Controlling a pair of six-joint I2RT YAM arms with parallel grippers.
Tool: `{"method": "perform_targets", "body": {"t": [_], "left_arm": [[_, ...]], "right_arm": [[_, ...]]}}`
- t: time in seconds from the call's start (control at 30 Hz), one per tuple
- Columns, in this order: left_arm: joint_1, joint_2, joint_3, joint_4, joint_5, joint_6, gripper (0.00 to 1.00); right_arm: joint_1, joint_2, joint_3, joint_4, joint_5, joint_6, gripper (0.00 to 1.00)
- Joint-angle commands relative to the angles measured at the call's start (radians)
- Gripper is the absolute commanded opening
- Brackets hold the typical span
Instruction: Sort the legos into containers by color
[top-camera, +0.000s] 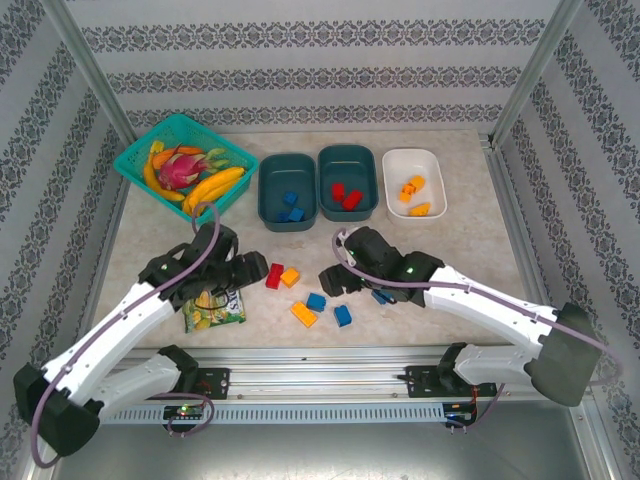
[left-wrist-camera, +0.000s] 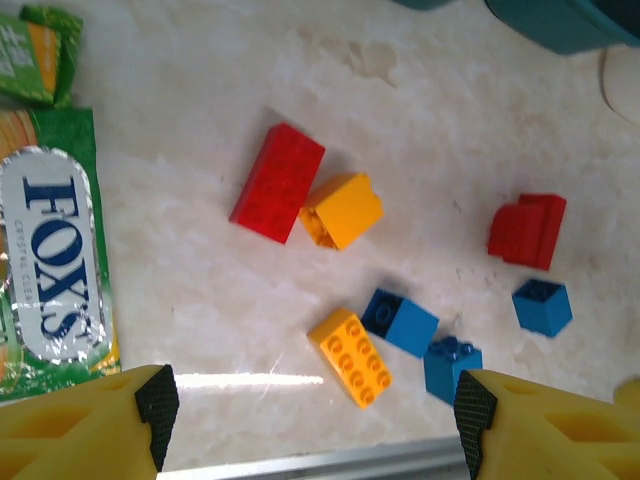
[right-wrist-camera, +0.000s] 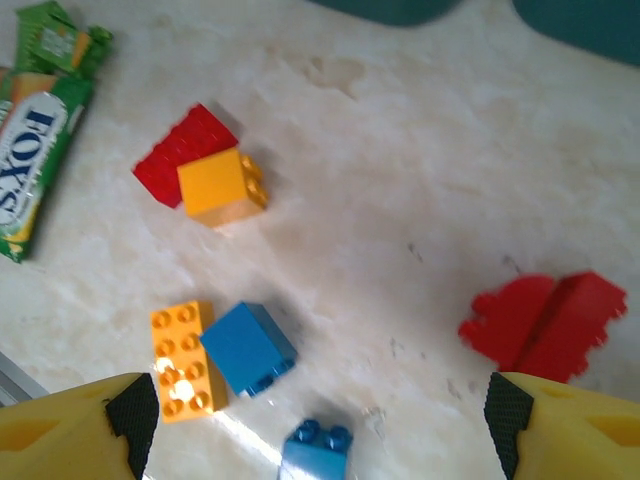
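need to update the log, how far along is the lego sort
Done: blue bricks in the left teal tub, red bricks in the middle teal tub, orange bricks in the white tub. In hand: nothing; left pincer and right pincer are open, empty. Left: about seven loose bricks, red, orange, blue.

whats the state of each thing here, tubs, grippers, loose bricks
left teal tub, holds blue legos
middle teal tub, holds red legos
white tub, holds orange legos
loose legos, lying unsorted on the table
left gripper, fingers open, empty
right gripper, fingers open, empty
snack packet, lying flat on the table
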Motion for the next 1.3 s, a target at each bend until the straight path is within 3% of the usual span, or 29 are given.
{"method": "perform_targets", "body": {"t": [0.0,0.13,0.27,0.4,0.63,0.93,1.27], "left_arm": [[-0.014,-0.049,-0.031,-0.026,0.032,0.030,0.75],[-0.016,-0.084,-0.063,-0.034,0.013,-0.007,0.74],[-0.016,-0.141,-0.106,-0.021,-0.022,-0.073,0.74],[-0.018,-0.183,-0.115,-0.039,-0.041,-0.103,0.73],[-0.017,-0.246,-0.088,-0.117,-0.083,-0.109,0.73],[-0.017,-0.322,-0.090,-0.171,-0.112,-0.149,0.72],[-0.017,-0.329,-0.091,-0.157,-0.121,-0.154,0.71]], "right_arm": [[0.005,-0.044,-0.013,-0.027,0.038,0.052,0.86],[0.043,0.011,-0.003,0.017,0.013,0.040,0.85],[0.071,0.185,0.055,0.099,-0.056,-0.036,0.84],[0.081,0.385,0.212,0.062,-0.115,-0.111,0.87],[0.085,0.650,0.423,-0.069,-0.098,-0.183,0.90],[0.083,0.831,0.575,-0.113,-0.111,-0.203,0.72],[0.075,0.911,0.660,-0.159,-0.086,-0.212,0.50]]}}
